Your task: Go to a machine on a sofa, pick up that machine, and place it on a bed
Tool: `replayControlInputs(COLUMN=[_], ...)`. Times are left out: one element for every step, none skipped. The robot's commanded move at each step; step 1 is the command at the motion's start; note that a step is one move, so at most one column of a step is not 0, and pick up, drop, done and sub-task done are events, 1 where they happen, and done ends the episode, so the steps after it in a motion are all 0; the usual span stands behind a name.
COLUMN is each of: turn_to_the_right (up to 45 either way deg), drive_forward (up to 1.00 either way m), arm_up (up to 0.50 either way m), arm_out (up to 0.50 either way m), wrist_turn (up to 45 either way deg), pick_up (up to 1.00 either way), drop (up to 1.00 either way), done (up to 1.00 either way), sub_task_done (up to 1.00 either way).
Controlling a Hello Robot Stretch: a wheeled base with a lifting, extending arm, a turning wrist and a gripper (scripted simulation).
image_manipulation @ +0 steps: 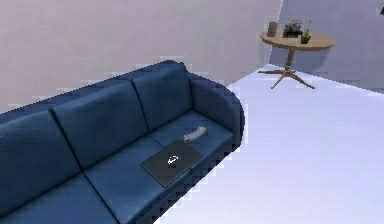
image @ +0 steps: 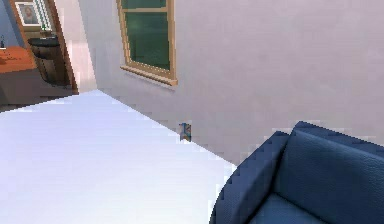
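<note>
On the blue sofa (image_manipulation: 100, 130) we see a dark flat machine (image_manipulation: 170, 160) near its front edge; how the fingers stand we cannot tell.

Forward view: wood-framed window (image: 148, 40) with dark green panes set in pale wall (image: 270, 70). Small object on floor against same wall. Doorway at far left, dark cabinet (image: 45, 55) beyond. Pale floor (image: 90, 160).

Arm side view: round wooden table (image_manipulation: 297, 42) on splayed legs, upper right, carrying few small items (image_manipulation: 295, 28) too small to tell.
</note>
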Motion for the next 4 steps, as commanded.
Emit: replayControlInputs(turn_to_the_right=[0.0,0.0,0.0,0.0], drive_forward=[0.00,0.00,0.00,0.00], arm_up=[0.42,0.00,0.00,0.00], arm_out=[0.00,0.50,0.00,0.00], wrist_turn=[0.0,0.0,45.0,45.0], pick_up=[0.00,0.00,0.00,0.00], drop=[0.00,0.00,0.00,0.00], done=[0.00,0.00,0.00,0.00], sub_task_done=[0.00,0.00,0.00,0.00])
